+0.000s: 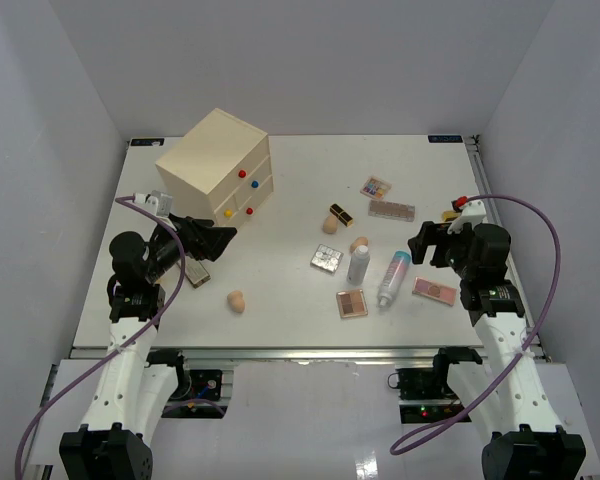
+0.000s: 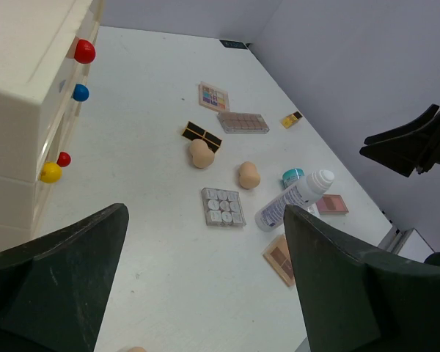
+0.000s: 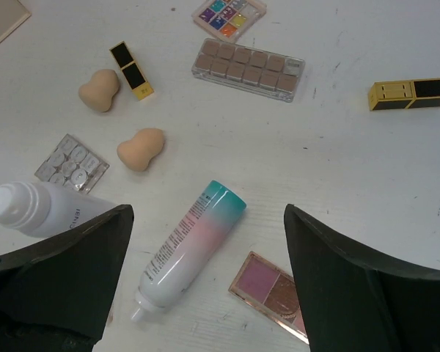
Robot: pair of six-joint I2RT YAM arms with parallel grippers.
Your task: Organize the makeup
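We find the drawer chest (image 1: 216, 160) at the back left of the bench (image 1: 290, 325). One sponge (image 1: 237, 301) lies alone near the front, left of centre. Further right, the bottle (image 1: 358, 264) sits between a palette (image 1: 326, 258) on its left and the tube (image 1: 393, 277) on its right. Just behind the bottle lies a second sponge (image 1: 359, 244). Farther back lies a lipstick (image 1: 340, 213), with the rear palette (image 1: 391, 210) to its right.

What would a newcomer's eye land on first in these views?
The cream drawer chest with coloured knobs stands at the far left of the table. Makeup is scattered centre-right, a teal-capped tube lying beside a white bottle, with one peach sponge apart at near left. The left gripper and right gripper hover open, holding nothing.
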